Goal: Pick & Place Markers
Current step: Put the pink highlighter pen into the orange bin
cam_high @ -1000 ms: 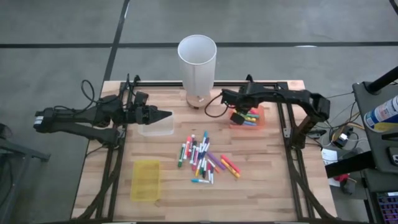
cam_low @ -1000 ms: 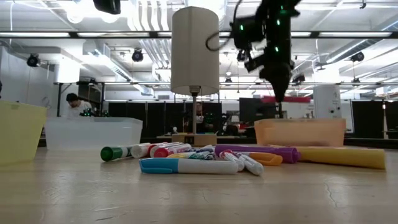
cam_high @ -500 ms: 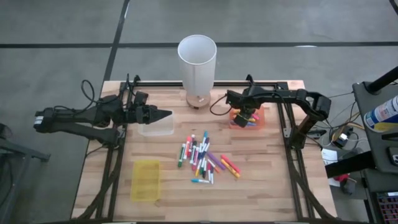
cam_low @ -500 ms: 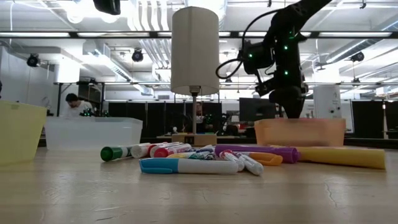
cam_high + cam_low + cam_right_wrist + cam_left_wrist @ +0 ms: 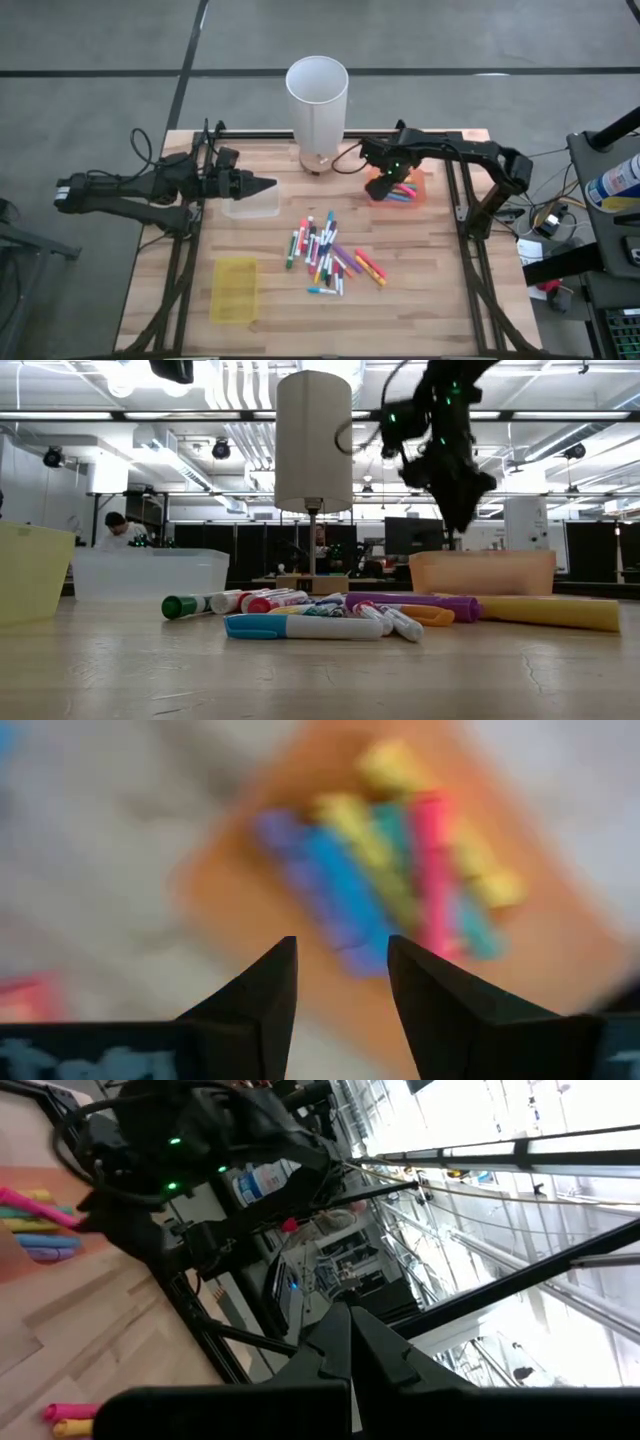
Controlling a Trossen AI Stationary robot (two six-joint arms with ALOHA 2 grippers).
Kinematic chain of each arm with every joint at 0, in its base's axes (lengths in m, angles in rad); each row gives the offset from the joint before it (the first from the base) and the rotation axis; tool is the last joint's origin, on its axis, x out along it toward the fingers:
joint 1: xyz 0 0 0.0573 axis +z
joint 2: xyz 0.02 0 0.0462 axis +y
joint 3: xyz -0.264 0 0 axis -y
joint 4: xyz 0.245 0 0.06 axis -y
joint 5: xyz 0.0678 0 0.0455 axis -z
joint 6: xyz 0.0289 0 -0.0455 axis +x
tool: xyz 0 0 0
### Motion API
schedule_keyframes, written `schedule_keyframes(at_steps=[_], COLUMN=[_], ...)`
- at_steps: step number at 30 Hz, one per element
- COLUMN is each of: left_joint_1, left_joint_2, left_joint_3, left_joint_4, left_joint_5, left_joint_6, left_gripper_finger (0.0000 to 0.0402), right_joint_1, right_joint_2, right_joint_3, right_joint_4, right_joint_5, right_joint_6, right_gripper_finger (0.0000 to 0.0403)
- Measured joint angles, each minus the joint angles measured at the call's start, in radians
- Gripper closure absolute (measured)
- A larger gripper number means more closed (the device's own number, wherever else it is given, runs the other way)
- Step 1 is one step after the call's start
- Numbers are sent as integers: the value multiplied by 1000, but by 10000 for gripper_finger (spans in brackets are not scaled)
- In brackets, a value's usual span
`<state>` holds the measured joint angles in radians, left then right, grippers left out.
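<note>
**benchguy:** So your right gripper (image 5: 378,180) was sitting just above the orange tray (image 5: 417,199), fingers (image 5: 262,1005) spread with nothing between them. Directly under it were a handful of markers already lying in that tray (image 5: 385,880), side by side. The loose pile of markers (image 5: 328,255) was out on the table (image 5: 420,290), well off to the gripper's side and nearer the front edge.

**trayhand:** And the left gripper (image 5: 262,185)?

**benchguy:** Pinched shut on nothing, parked high above the table, far from everything. For this step, I'd say you wanted to swing straight toward the pile, since the fingers already cleared the tray wall. Then line the fingers across one marker at the pile's edge, not one buried in the middle
</note>
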<state>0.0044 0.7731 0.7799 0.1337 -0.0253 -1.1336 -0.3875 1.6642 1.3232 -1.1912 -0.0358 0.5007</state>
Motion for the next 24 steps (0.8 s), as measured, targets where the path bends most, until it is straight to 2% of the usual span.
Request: schedule_keyframes(at_steps=[4,10,17,24], left_joint_1=[0,0,0,0], left_joint_2=[0,0,12,55], left_joint_3=[0,0,0,0], left_joint_4=[-2,-4,-2,-2], left_joint_5=[6,6,-58,-139], left_joint_6=[7,84,86,113], left_gripper_finger=[401,401,401,401], right_joint_1=[68,228,410,494], right_joint_2=[0,0,-1,-1], right_joint_3=[89,185,195,161], right_joint_4=[2,6,81,105], right_joint_5=[-116,-121,-11,15], right_joint_6=[106,208,256,242], right_gripper_finger=[261,273,280,279])
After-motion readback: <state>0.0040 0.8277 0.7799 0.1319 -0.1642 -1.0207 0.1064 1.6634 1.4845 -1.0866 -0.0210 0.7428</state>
